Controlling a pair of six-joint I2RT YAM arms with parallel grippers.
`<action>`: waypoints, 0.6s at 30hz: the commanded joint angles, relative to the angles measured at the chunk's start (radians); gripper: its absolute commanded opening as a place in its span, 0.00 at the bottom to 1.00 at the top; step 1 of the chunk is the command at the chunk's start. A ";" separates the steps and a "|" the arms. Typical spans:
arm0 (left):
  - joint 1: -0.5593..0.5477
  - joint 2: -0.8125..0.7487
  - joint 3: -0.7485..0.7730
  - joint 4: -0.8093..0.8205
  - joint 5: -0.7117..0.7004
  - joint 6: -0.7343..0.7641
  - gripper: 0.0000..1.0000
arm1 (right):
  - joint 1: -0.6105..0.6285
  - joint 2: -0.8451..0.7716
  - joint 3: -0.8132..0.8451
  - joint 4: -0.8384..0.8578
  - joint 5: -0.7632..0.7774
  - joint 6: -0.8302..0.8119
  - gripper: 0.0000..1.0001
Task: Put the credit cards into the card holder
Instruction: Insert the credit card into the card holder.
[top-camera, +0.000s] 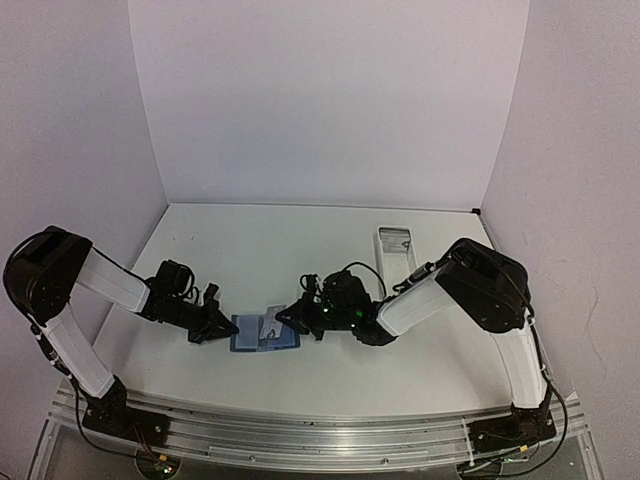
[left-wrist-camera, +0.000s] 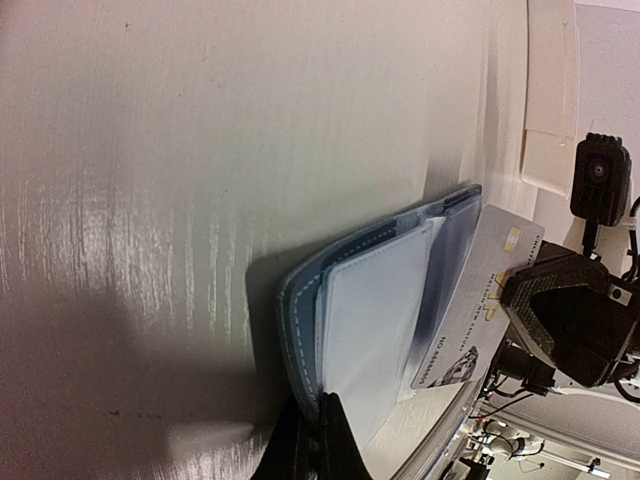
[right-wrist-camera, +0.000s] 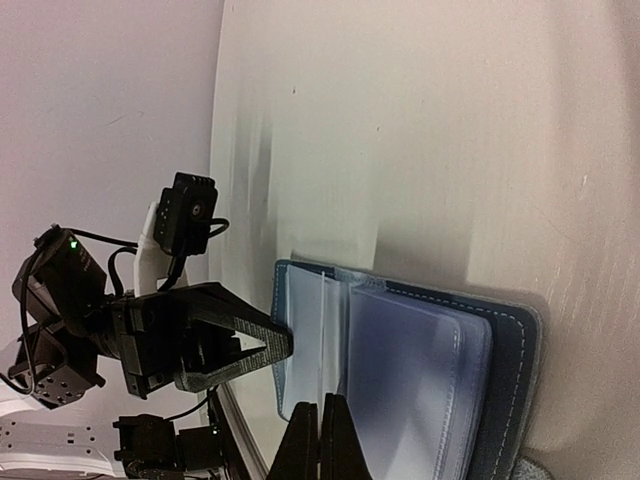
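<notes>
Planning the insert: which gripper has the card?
The right gripper: it pinches the silver card over the open blue wallet. The left gripper is shut on the wallet's edge instead.

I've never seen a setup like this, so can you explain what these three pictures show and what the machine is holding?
These are two robot arms bolted to a white table. One picture looks down from above. The other two come from a camera on each wrist. A small blue folding wallet lies open between the arms, and a long white tray sits farther back. The left gripper pinches the wallet's edge. The right gripper holds a thin, pale printed card at the open wallet.
</notes>
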 joint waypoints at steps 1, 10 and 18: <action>0.000 0.037 -0.029 -0.095 -0.113 -0.002 0.00 | 0.006 0.030 0.021 0.046 0.019 0.031 0.00; 0.000 0.039 -0.026 -0.098 -0.114 0.000 0.00 | 0.017 0.062 0.060 -0.010 0.036 -0.005 0.00; -0.001 0.039 -0.024 -0.096 -0.112 0.001 0.00 | 0.030 0.073 0.062 -0.049 0.038 -0.019 0.00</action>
